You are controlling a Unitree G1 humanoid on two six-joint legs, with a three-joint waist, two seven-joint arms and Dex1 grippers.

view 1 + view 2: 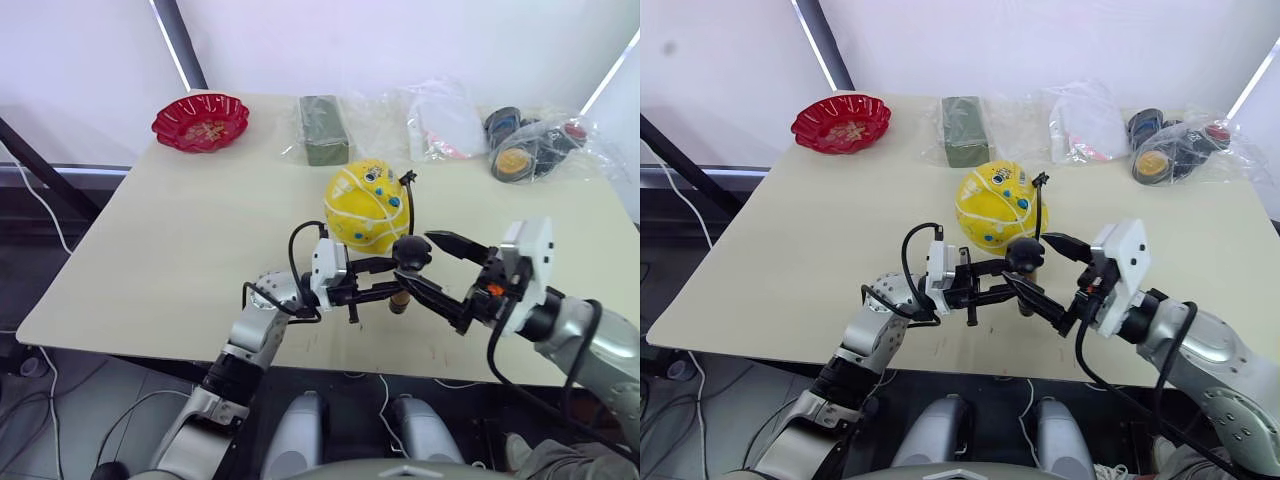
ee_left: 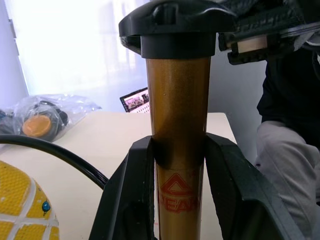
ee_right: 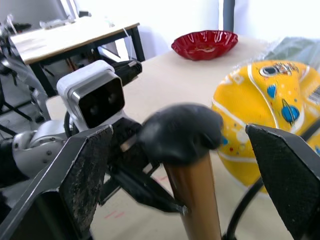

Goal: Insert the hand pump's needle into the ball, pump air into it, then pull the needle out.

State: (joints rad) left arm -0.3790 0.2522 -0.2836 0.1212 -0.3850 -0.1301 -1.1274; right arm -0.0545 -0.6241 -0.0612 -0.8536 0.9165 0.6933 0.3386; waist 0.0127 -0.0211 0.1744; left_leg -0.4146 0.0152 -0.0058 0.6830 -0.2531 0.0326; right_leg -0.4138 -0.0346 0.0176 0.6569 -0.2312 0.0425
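Clearly, left gripper [image 1: 372, 281] clamps the hand pump [image 2: 177, 145]; right gripper [image 1: 432, 262] gapes around its handle — the ball [image 1: 366, 207] at 12 o'clock could roll, yanking the hose.

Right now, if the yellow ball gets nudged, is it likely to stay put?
Probably not. The ball is round and sits free on the flat table, so it likely rolls. The hose at its side looks thin and probably wouldn't stop it.

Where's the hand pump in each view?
Left eye: hand pump low centre, upright in left gripper.
Right eye: same, before the ball.
Left wrist: gold cylinder between its fingers.
Right wrist: black handle between open fingers.
Shared landmark: the ball.
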